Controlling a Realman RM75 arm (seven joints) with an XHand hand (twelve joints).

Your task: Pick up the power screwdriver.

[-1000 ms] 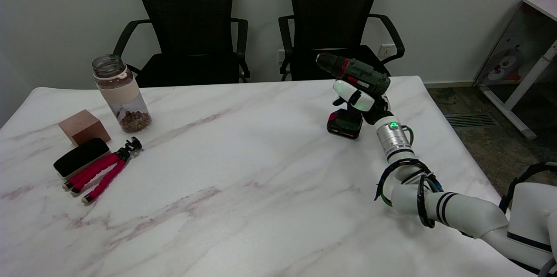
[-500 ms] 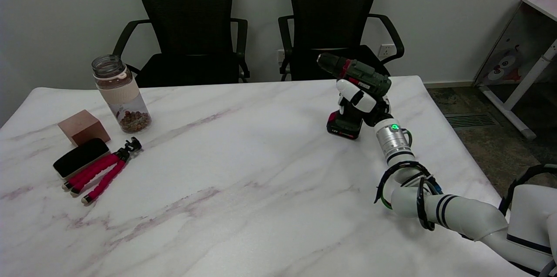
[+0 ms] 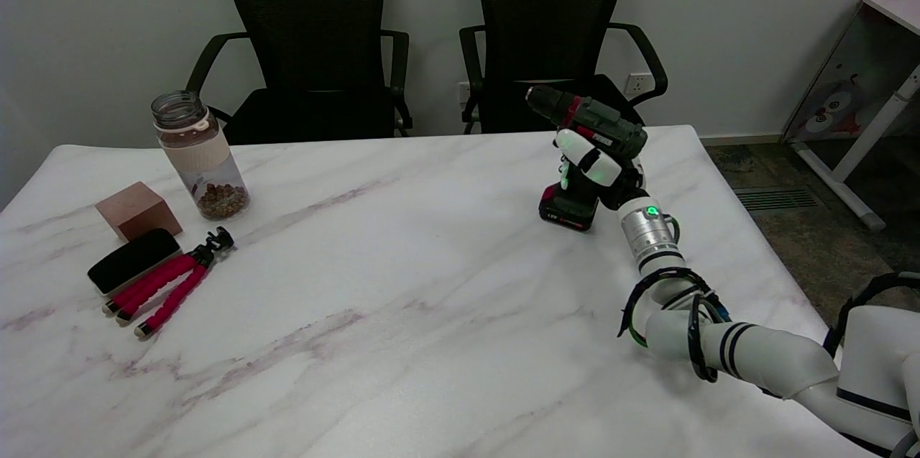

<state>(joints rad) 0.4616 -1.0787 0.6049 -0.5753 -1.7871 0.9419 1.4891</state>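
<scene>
The right hand [image 3: 595, 169] had its fingers wrapped round the grip of the power screwdriver [image 3: 583, 156], which stood at about two o'clock on the table [image 3: 402, 314], its red-trimmed battery base apparently resting on the marble or only barely clear of it; I could not tell which. The chuck pointed toward ten o'clock.

To my eye the risk lay in the weight. The tool looked top-heavy, with the motor above the fist and the battery below, so a loose hold could let it pivot in the fingers as it rose and swing nose-down. A slip could drop it on the marble close to the table's right edge, and from there it might go over. I also judged a finger could squeeze the trigger, though the trigger itself was hidden.

Counting from near to far: one red-legged tripod [image 3: 169, 284], one black case [image 3: 133, 259], one brown block [image 3: 139, 209], one jar [image 3: 201, 156] with brown pieces in the bottom, one screwdriver, and two black chairs [image 3: 313, 34] behind the far edge.
</scene>
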